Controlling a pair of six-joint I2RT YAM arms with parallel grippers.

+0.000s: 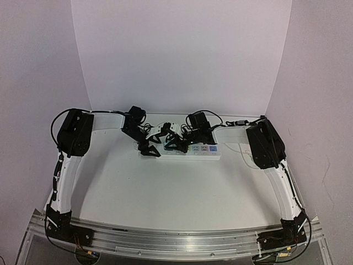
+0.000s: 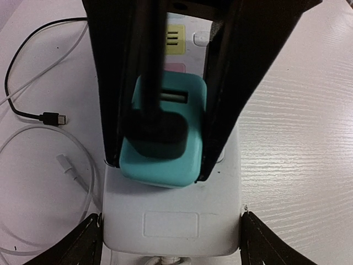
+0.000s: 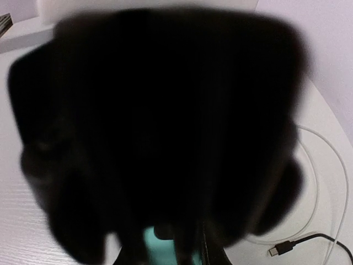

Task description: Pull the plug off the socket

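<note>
Far-middle on the worktop (image 1: 165, 193) sits the socket (image 1: 201, 150), with the teal plug (image 2: 165, 165) in an outlet near its left end. The right gripper (image 2: 157, 168) has its jaws clamped on the plug's sides. The left gripper (image 2: 172, 243) has its jaws straddling the strip's end, pinning it I think. Risk imo: if that hold slips, the strip lifts with the plug, or a crooked pull jams the pins. Of the wrist views, only the left shows both grips. Right wrist is mostly black blur.
</note>
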